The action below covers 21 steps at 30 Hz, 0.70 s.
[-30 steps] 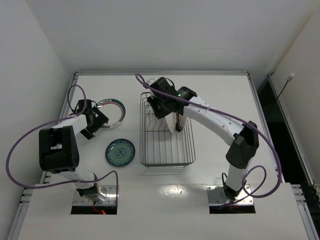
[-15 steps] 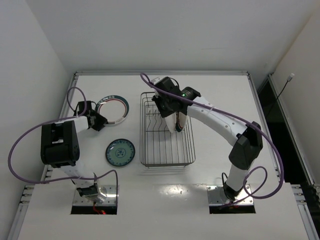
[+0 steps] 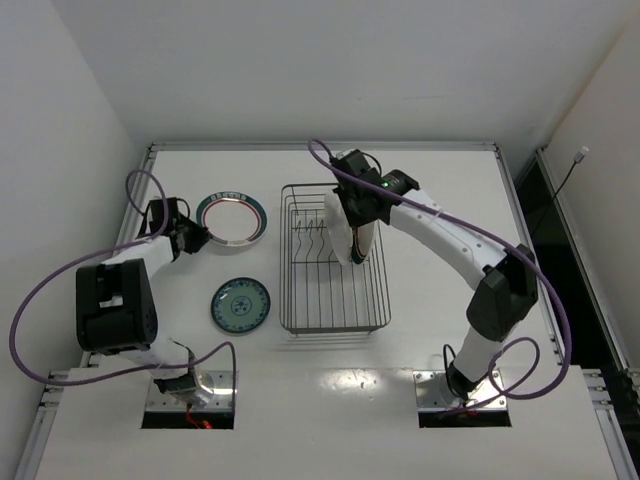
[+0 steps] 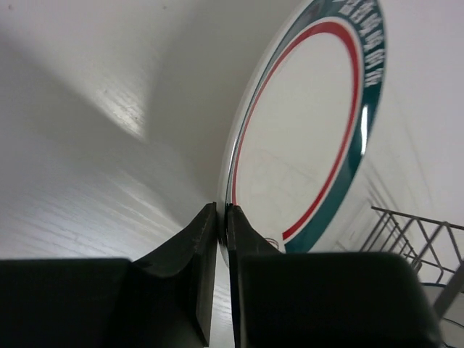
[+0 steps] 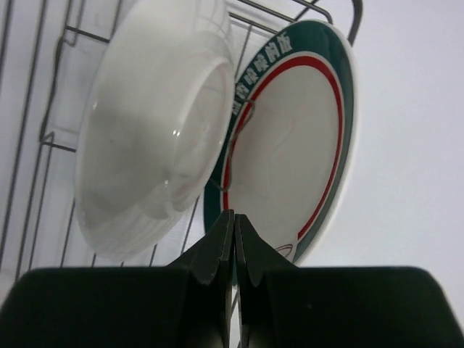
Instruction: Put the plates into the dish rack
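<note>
Left gripper change: left gripper [image 4: 222,214] has gone from wide open beside the banded plate [image 4: 304,138] to pinched on its rim, and the plate has slid a little toward the rack [image 3: 284,280].
Right gripper change: right gripper [image 5: 233,221] has moved right across the rack and its jaws have come together.
Left gripper: closed on the near rim of the banded plate, 1 finger above and 1 below.
Right gripper: fingers pressed together, holding nothing, just in front of the racked plates.
Banded plate: on the table [image 3: 420,330] left of the rack; I cannot tell whether its pinched edge is off the surface.
Rack: 2 plates stand on edge among the tines, a white plate [image 5: 145,138] and a second banded one [image 5: 297,145] behind it.
Teal plate: teal plate [image 3: 240,305] lies flat on the table, apart from both grippers.
Handling: likely glazed ceramic, so stiff, fairly heavy, slick and breakable.
Hold: the rim is the only grip on a flat plate; a deep bite would probably stop it swinging or slipping when tipped upright.
Risk: knocking it on the wires or on the 2 racked plates could chip it.
</note>
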Tool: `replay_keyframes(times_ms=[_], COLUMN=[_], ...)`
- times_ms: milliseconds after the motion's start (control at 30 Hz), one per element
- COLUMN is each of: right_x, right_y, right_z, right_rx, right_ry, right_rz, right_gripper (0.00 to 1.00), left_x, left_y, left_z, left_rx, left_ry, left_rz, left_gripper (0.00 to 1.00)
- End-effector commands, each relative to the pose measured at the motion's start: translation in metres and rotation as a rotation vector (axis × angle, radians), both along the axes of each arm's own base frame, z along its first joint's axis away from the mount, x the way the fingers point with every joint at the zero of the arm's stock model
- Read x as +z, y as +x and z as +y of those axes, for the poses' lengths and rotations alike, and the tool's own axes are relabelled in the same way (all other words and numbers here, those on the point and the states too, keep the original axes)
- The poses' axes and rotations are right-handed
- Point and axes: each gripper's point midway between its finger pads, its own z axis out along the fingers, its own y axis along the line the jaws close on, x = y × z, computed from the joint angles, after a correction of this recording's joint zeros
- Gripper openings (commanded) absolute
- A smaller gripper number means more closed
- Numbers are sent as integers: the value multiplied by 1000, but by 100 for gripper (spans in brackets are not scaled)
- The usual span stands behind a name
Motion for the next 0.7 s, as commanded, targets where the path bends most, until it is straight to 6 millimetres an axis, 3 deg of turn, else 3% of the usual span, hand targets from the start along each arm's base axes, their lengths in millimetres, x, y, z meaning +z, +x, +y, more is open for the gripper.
replay_keyframes(times_ms=[0, 100, 167, 200, 300, 367, 533, 567, 633, 667], right_x=[46, 65, 65, 53, 48, 51, 39, 32, 34, 32], right_y=[2, -7, -6, -9, -11, -14, -9, -10, -9, -5], right_z=[21, 52, 61, 71, 79, 89, 102, 106, 111, 102], right_rx=[71, 185, 212, 233, 252, 270, 267, 266, 251, 217], right_ry=[175, 298, 301, 291, 263, 271, 196, 166, 149, 98], right_rz=[-130, -156, -150, -116, -118, -135, -118, -114, -131, -135], right_gripper=[0, 0, 0, 0, 0, 0, 0, 0, 0, 0], left_x=[24, 43, 57, 67, 88, 117, 156, 172, 177, 183], left_y=[4, 6, 8, 8, 7, 10, 6, 6, 4, 2], left_z=[7, 7, 8, 8, 7, 11, 12, 12, 14, 14], left_rx=[-2, -7, -7, -6, -6, 11, 20, 21, 24, 25], left_ry=[42, 57, 63, 68, 74, 98, 114, 120, 133, 136], left_rz=[-63, -108, -143, -170, -202, -262, -323, -361, -356, -372], left_gripper=[0, 0, 0, 0, 0, 0, 0, 0, 0, 0])
